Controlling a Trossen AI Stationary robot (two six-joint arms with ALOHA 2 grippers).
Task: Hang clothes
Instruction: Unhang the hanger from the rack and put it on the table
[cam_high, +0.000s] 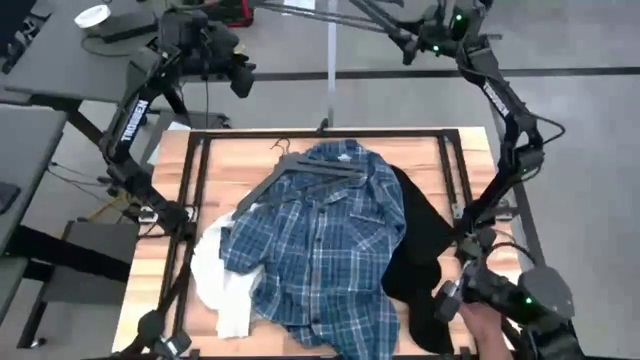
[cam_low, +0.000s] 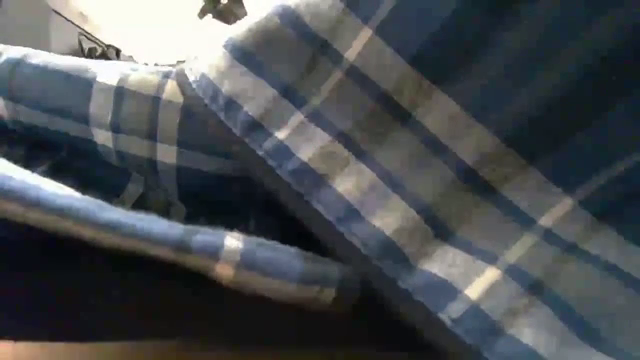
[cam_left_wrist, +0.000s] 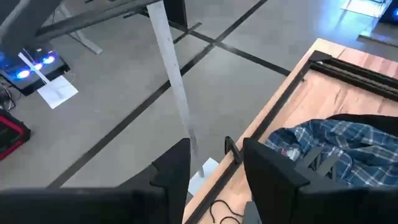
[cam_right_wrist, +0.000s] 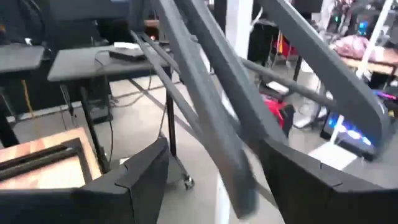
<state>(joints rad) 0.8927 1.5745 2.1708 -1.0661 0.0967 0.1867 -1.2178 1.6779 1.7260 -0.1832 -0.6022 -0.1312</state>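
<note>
High view: 3 garments heaped on the wooden bench inside a black frame. Plaid shirt on top, spread across the middle, collar toward the far edge. A dark hanger lies on its collar end, hook pointing past the shirt's far-left side. Black top sticks out from under the shirt on the right side; white top sticks out on the left, near the front. A person's hand shows at the near right corner.

Both arms are raised beyond the far edge of the bench, clear of the clothes. Left gripper is off the far-left corner; right gripper is past the far edge, right of centre.

Low view: filled by plaid cloth close against the lens, dark fabric beneath; a gripper's tip shows at the top edge, left of centre.

Left wrist view: left gripper's jaws spread, nothing between them. Floor below, the bench's far edge and the shirt's collar end with the hanger beside. This view alone shows the open gap.

Right wrist view: right gripper's jaws spread wide. A blurred grey bar crosses in front; whether it touches them, cannot tell. Desks and room gear behind.
</note>
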